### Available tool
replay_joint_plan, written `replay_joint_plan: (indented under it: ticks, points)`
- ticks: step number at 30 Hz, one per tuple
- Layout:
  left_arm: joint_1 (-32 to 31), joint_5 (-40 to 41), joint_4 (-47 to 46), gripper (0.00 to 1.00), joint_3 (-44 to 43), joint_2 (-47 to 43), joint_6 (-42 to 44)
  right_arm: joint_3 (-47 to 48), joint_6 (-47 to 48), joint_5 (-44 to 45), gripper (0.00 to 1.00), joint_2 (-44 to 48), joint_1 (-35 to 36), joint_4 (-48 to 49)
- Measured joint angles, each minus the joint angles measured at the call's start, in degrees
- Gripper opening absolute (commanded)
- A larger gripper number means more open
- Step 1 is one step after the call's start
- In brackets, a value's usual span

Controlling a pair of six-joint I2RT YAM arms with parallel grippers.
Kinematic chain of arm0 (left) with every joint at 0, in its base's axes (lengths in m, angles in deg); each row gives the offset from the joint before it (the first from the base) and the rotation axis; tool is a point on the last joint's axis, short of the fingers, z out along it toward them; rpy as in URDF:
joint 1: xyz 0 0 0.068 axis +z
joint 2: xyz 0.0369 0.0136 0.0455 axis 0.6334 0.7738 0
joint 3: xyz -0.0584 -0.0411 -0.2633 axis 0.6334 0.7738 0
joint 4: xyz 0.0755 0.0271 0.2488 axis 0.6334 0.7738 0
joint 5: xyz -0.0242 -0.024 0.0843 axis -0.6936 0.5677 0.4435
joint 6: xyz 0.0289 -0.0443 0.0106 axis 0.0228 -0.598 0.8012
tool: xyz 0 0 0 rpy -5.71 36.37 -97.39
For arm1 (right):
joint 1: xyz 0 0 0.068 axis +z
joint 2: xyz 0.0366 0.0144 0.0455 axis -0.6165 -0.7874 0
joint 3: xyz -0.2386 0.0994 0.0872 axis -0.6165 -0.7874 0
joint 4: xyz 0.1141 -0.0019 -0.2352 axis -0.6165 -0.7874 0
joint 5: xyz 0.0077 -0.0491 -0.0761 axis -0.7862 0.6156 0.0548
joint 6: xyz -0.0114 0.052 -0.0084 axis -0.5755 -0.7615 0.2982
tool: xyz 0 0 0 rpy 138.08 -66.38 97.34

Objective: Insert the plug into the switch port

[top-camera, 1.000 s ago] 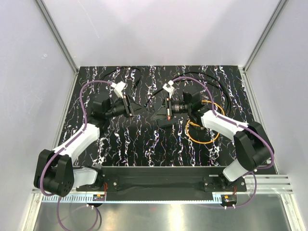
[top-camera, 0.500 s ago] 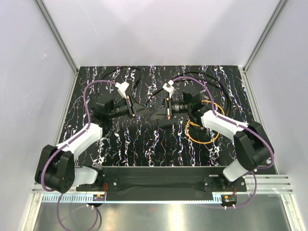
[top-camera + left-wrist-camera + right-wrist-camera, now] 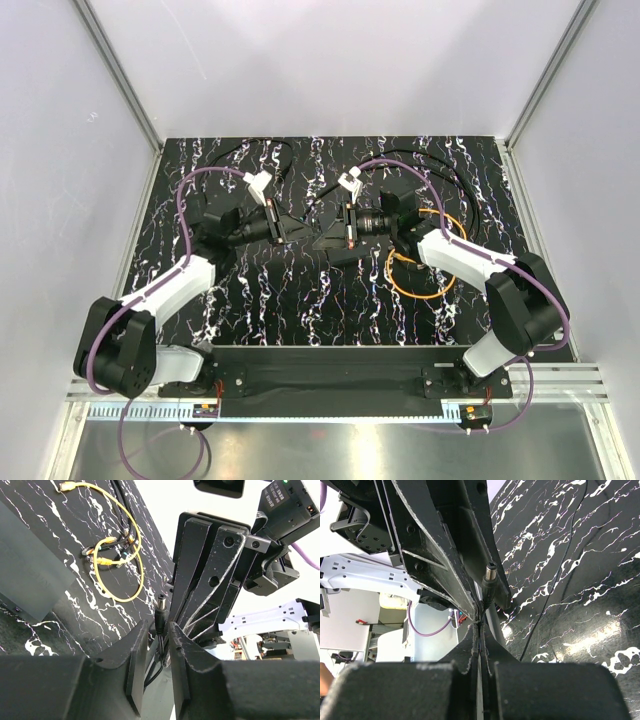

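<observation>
Movement: the left gripper (image 3: 288, 229) has edged rightward toward the right gripper (image 3: 320, 242) since a second ago. The right arm is unchanged.
Left gripper: its fingers are open around a barrel connector (image 3: 160, 611), a black cylinder with a metal tip. The connector's black lead runs back between the fingers.
Right gripper: its fingers are pressed flat together with no gap. They hold the connector at their tips. Its tips sit just beside the left fingertips.
Plug (image 3: 66, 486): the barrel connector, held at the right gripper's tips. It is up in the air at the end of the black lead, between the grippers.
Orange cable: thin and in loose loops, lying by the right arm.
Box (image 3: 30, 575): flat and matte, lying mid-table beneath the grippers. The port cannot be made out.
Room: bare white-veined black surface runs from the grippers to the near and left edges. Black cables (image 3: 252, 143) loop along the far edge. White walls (image 3: 60, 150) stand at the left, far and right edges.
View differences: only the wrist views show the connector, which is lost among the fingers in the top view. Only the left wrist view shows small openings in the box's narrow edge.
</observation>
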Motion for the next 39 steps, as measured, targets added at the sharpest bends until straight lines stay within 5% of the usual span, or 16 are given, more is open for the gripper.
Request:
replay_joint_plan:
  ticks: [7, 9, 12, 20, 22, 30, 34, 39]
  points:
    - [0.0, -0.1, 0.0, 0.03, 0.0, 0.1, -0.1, 0.0, 0.0, 0.0, 0.01, 0.0, 0.0, 0.0]
    - [-0.1, -0.1, 0.3, 0.0, 0.0, 0.1, 0.5, 0.0, 0.1, 0.0, 0.17, 0.0, 0.0, -0.3]
    - [-0.1, -0.2, 5.6, 0.0, -1.8, 0.1, 4.8, 0.2, 1.1, 0.0, 0.25, 0.0, -0.2, -2.4]
    - [-0.1, 3.7, 41.0, 0.0, -19.6, 4.1, 42.0, 1.3, 6.5, -1.3, 0.71, 0.0, -10.6, -14.5]
    - [-0.5, 6.7, 48.4, 0.0, -21.9, 5.5, 50.4, 2.3, 9.1, 0.0, 0.74, 0.0, -13.9, -19.5]
    - [-6.7, 24.0, 69.0, 0.0, -27.2, 17.0, 75.6, 8.6, 16.6, 9.8, 0.64, -3.2, -16.3, -34.2]
    - [-10.3, 28.2, 72.8, 0.0, -29.5, 22.6, 79.8, 9.1, 17.7, 12.8, 0.53, -7.7, -16.3, -36.3]
    - [-13.0, 29.5, 72.5, 0.0, -37.0, 30.4, 81.1, 9.2, 18.1, 15.5, 0.51, -13.3, -16.3, -37.3]
